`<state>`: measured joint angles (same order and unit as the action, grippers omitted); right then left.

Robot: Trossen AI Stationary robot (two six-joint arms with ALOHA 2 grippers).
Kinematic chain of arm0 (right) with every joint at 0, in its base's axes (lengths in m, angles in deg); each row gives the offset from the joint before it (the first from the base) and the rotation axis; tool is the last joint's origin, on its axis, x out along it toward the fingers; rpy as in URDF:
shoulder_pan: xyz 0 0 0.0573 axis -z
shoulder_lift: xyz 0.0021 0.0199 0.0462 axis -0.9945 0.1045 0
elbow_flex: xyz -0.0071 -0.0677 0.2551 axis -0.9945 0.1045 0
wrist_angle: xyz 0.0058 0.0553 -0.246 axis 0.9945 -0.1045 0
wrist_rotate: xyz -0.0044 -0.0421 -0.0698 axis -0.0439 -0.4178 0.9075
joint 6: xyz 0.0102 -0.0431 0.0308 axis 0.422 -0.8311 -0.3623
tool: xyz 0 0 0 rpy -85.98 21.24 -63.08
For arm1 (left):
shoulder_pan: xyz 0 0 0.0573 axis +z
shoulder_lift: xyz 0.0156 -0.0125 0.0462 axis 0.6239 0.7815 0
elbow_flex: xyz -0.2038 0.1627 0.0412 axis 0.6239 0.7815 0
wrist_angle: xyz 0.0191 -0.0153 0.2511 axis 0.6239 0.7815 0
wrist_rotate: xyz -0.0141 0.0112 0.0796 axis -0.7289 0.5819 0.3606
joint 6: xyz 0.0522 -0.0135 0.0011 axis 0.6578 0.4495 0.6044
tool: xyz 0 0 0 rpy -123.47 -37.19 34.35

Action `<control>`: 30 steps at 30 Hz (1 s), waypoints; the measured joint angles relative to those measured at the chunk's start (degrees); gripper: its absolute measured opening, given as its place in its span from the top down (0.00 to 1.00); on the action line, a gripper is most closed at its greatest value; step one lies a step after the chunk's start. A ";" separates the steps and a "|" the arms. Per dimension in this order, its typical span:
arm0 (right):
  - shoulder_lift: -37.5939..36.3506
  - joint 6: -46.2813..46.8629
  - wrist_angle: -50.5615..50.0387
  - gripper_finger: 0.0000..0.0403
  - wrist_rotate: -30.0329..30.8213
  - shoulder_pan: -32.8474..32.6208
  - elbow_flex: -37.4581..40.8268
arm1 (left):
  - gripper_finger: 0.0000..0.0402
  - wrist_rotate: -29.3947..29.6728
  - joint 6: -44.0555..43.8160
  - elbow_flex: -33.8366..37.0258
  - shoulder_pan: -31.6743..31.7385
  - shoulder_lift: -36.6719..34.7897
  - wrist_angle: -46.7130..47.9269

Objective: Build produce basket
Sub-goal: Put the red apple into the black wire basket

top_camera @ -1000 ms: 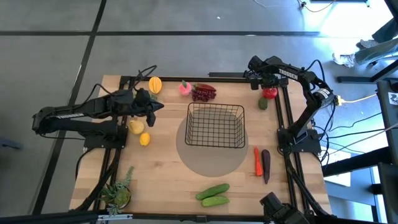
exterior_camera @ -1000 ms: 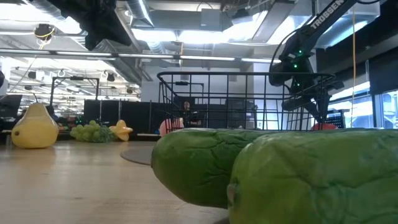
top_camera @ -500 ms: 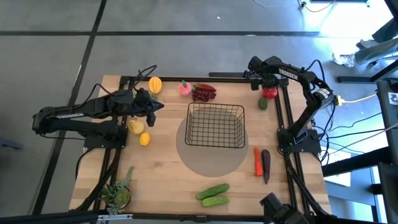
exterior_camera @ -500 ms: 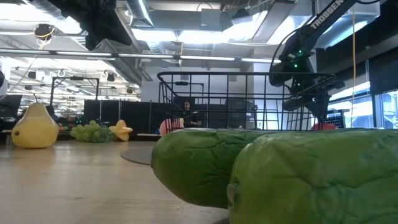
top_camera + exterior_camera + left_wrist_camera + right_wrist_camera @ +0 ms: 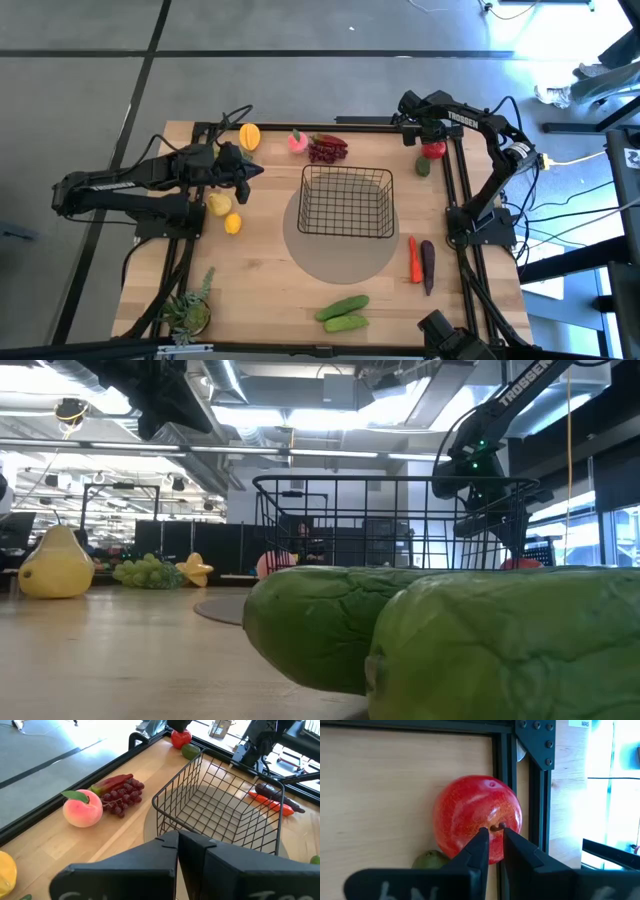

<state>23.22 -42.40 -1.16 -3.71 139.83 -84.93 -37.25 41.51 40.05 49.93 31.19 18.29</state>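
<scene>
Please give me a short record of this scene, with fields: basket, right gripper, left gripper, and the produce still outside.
basket: black wire basket, middle of table, nothing inside
right gripper: right gripper at far right corner, fingers nearly together on the stem of the red apple
left gripper: left gripper shut, holds nothing, waits left of the basket
outside: peach, purple grapes, cucumbers, carrot, eggplant

high view straight down over the whole table (image 5: pixel 260 300), low view at tabletop height pressed against two cucumbers (image 5: pixel 440 640), left wrist view looking across the basket (image 5: pixel 220 805), right wrist view close above the apple (image 5: pixel 477 817), basket shared by three views
</scene>
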 joint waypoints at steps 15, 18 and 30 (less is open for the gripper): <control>0.00 0.53 1.81 0.87 4.16 -0.54 2.05 | 1.00 0.00 0.00 0.00 0.00 0.00 0.00; 0.00 0.37 3.32 0.87 3.86 -0.84 3.37 | 1.00 -0.02 0.00 0.00 -0.01 0.00 0.00; 0.00 0.26 5.59 0.87 3.88 -1.03 3.82 | 1.00 -0.02 0.02 0.00 -0.02 0.00 0.02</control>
<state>23.22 -42.14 4.43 0.18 138.81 -81.10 -37.27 41.53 40.05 49.91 31.19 18.31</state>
